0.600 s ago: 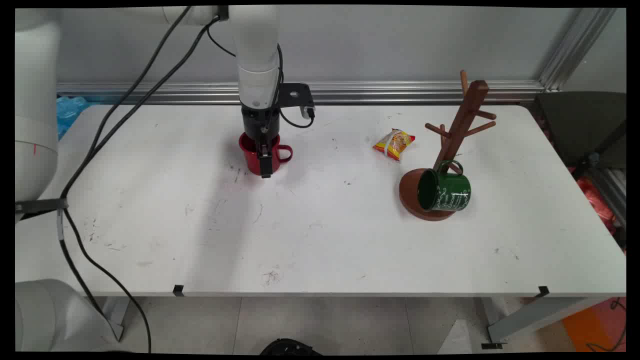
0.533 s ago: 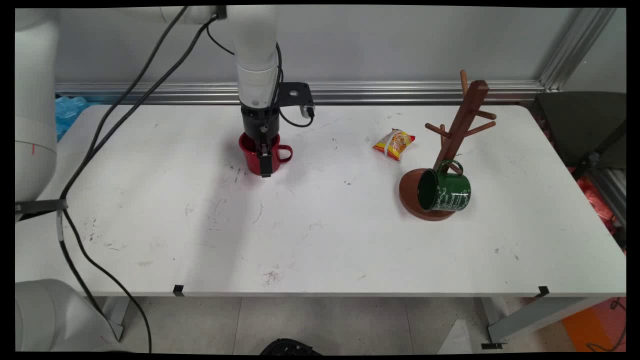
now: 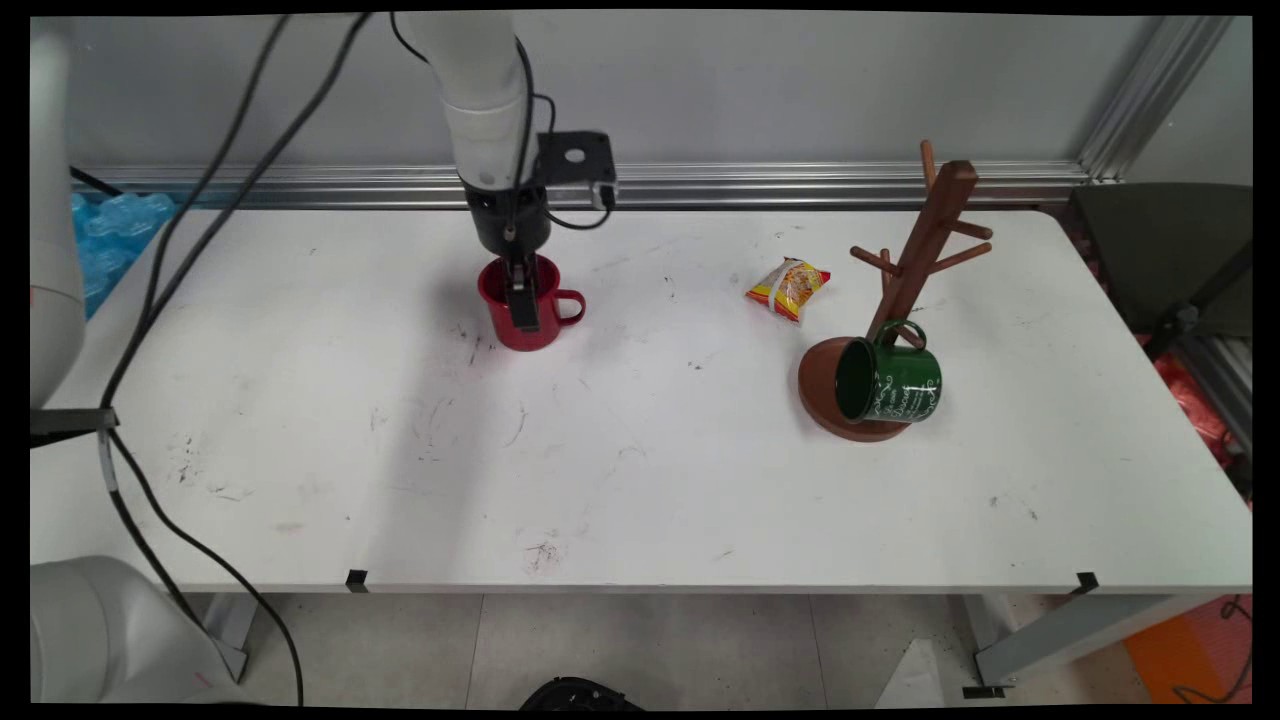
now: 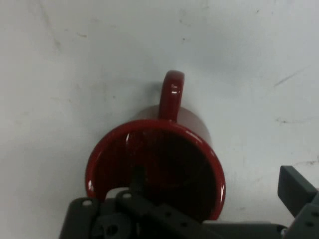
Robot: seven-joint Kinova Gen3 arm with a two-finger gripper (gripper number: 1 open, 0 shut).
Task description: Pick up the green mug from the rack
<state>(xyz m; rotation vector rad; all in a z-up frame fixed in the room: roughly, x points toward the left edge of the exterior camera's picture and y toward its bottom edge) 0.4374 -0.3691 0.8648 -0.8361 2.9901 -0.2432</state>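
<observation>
Fingers spread over red mug | mugs: 2 | snack packets: 1

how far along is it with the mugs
Done: the green mug looks hung by its handle low on the mug tree. In hand: the open gripper sits over the red mug, not clamping it. Left: the red mug stands on the table.

Tool higher, off red mug.
</observation>
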